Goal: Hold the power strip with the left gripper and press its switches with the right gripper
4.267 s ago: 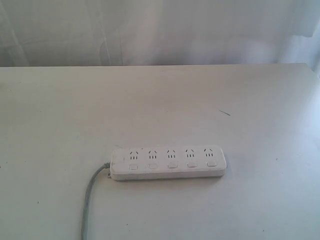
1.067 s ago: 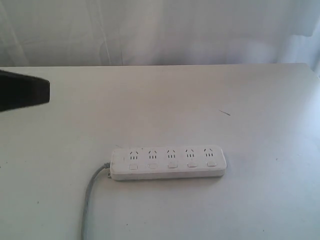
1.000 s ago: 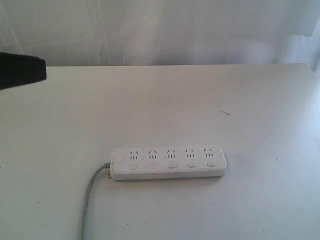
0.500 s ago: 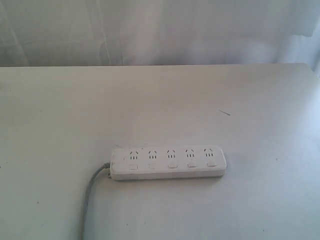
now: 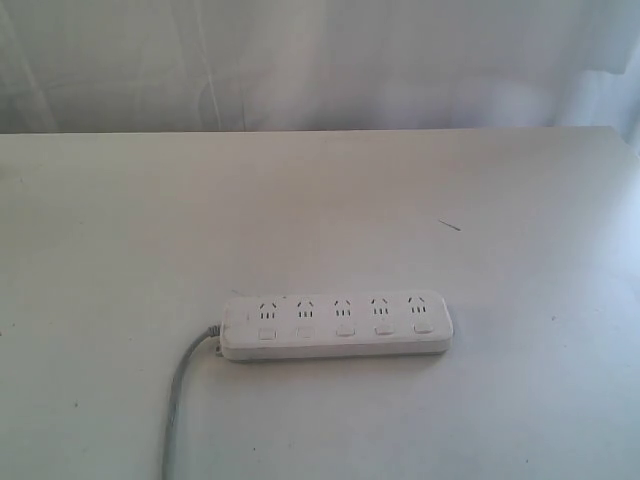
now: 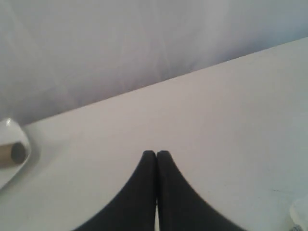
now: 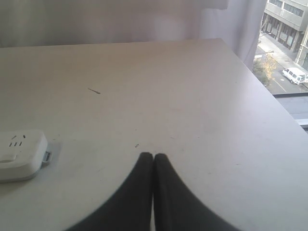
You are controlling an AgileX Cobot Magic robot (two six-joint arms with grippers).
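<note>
The white power strip lies flat near the table's front, its five switches in a row facing the camera and its grey cord trailing off the left end toward the front edge. Neither arm shows in the exterior view. In the left wrist view my left gripper is shut with nothing in it, above bare table; one end of the strip shows at the lower right corner of that view. In the right wrist view my right gripper is shut and empty, with one end of the power strip off to its side, apart from the fingers.
The white table ends at a pale curtain behind. A small dark speck lies on the table beyond the strip. A white dish holding a roll sits at the table's edge in the left wrist view. A window onto a street lies past the table's side edge.
A dark arm that showed at the left edge of the exterior view about a second ago has withdrawn out of sight. The power strip has not moved.
</note>
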